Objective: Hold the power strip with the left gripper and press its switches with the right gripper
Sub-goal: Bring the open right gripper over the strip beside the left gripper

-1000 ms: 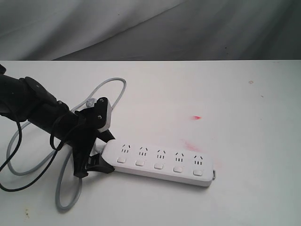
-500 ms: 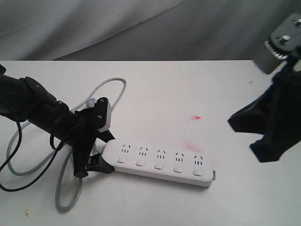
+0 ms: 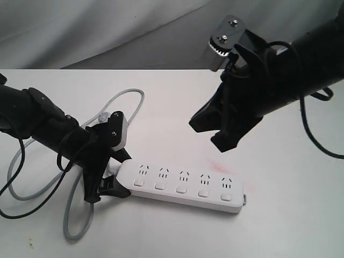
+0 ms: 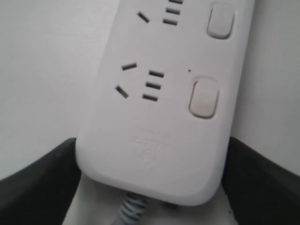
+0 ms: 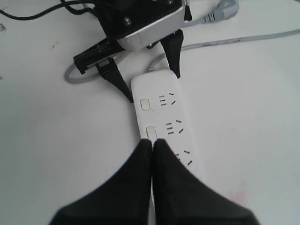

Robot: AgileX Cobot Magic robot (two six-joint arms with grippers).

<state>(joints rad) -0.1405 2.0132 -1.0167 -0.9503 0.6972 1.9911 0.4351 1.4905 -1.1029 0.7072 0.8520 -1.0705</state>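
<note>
Exterior view: the power strip (image 3: 180, 185) lies flat on the white table (image 3: 290, 226), near its front edge, long axis running left to right and dipping slightly toward the right, with the row of five switches (image 3: 181, 189) along its nearer side and the grey cord (image 3: 70, 215) looping off its left end. The left gripper (image 3: 122, 176) straddles that cord end, its jaws spread wide and set against the two long edges so that the strip is clasped between them; the left wrist view confirms the rounded end (image 4: 159, 140) seated between the black jaws. The right gripper (image 3: 207, 134) hangs above and behind the strip's right half, clear of it, jaws pressed together and holding nothing, so the switches lie below and forward of its tip. In the right wrist view the closed tips (image 5: 152, 143) line up along the switch row, with the strip (image 5: 164, 117) stretching away toward the left gripper. Compared with one second ago, when the right arm was out of frame, it has swung in from the right edge; strip and left gripper are unchanged
</note>
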